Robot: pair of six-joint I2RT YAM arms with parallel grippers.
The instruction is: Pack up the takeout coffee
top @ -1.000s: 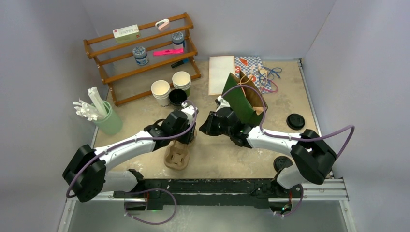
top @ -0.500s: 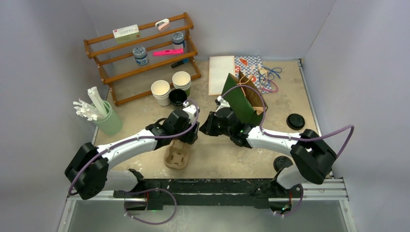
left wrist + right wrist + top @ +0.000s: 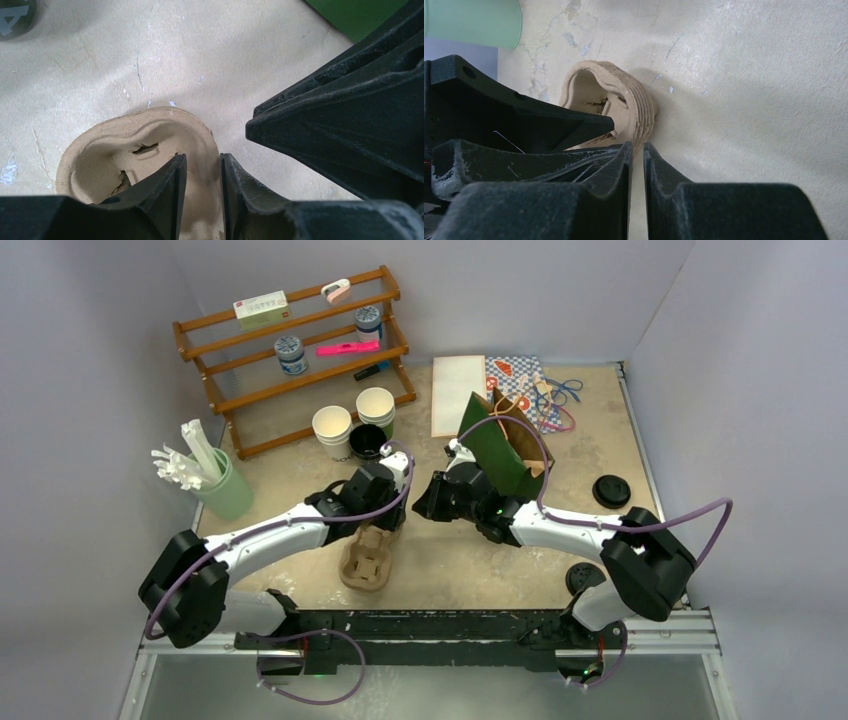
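The takeout coffee, a green cup with a black lid, shows in no view. A brown pulp cup carrier [image 3: 363, 562] lies on the table in front of the left arm. My left gripper [image 3: 386, 520] is over its far end. In the left wrist view its jaws [image 3: 201, 157] are part open at the carrier's rim wall [image 3: 165, 117]. My right gripper [image 3: 420, 505] faces the left one from the right. In the right wrist view it [image 3: 638, 145] is nearly shut, empty and clear of the carrier [image 3: 634, 100]. A green paper bag [image 3: 495, 445] stands open behind the right gripper.
Two lidless paper cups [image 3: 332, 428] [image 3: 375, 405] and a black cup [image 3: 367, 443] stand by a wooden shelf [image 3: 300, 350]. A mint holder with white utensils [image 3: 222, 490] is at the left. Two loose black lids [image 3: 611, 490] [image 3: 583, 578] lie at the right. Papers [image 3: 455, 395] lie at the back.
My left arm has shifted slightly toward the far side and the right, its gripper staying at the carrier. The right arm has not moved.
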